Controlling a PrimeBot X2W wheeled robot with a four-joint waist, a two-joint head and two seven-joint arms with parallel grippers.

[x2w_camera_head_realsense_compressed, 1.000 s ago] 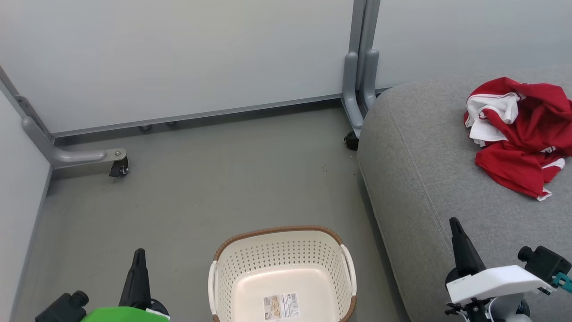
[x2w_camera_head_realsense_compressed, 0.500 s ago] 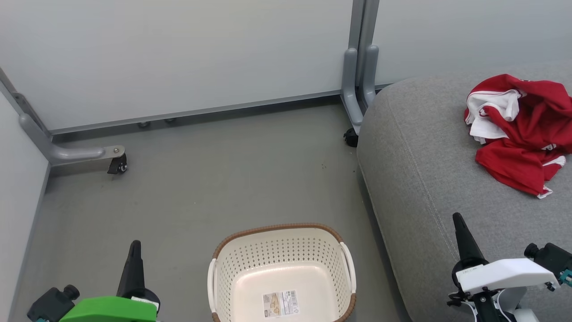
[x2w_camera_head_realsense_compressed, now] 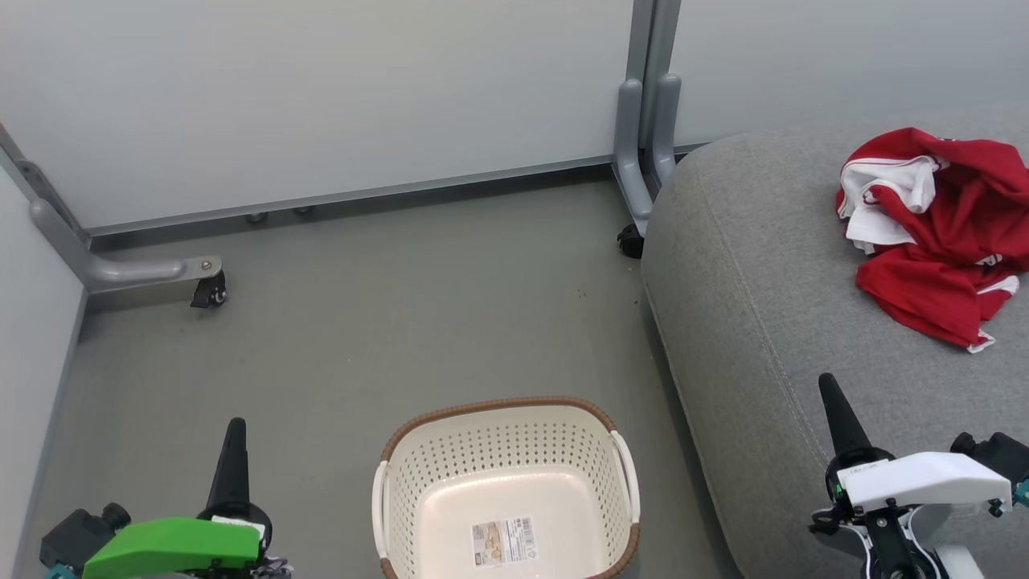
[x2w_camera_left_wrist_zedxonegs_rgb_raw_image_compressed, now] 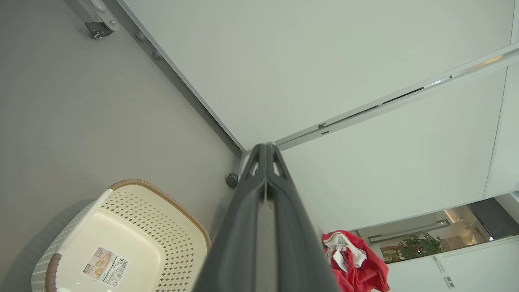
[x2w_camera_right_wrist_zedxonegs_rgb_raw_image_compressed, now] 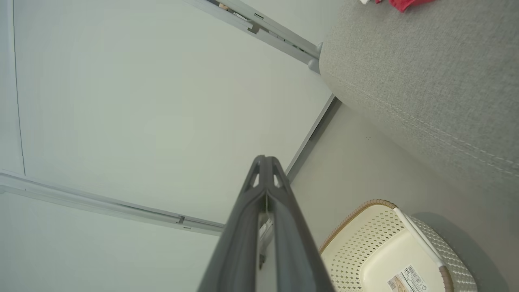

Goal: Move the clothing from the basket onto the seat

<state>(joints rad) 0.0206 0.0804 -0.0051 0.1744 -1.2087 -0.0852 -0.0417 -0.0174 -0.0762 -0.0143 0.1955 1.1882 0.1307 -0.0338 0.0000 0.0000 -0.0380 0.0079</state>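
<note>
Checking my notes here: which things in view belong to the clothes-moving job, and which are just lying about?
Job: red clothing, cream basket, grey seat.
Just there: partition panels, wheeled partition foot, grey floor.

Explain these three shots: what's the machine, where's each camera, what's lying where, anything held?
It is a wheeled robot with two arms, each ending in a two-fingered pincer. The wide picture comes from a camera on its head, looking down: left pincer at the lower left, right pincer at the lower right. The other two come from cameras on the wrists, looking along the shut fingers. Both pincers are shut and hold nothing. On the floor stands a cream basket, with nothing in it but a label on its bottom. The red and white clothing lies crumpled on the grey seat at the right, so the move is not done yet.
</note>
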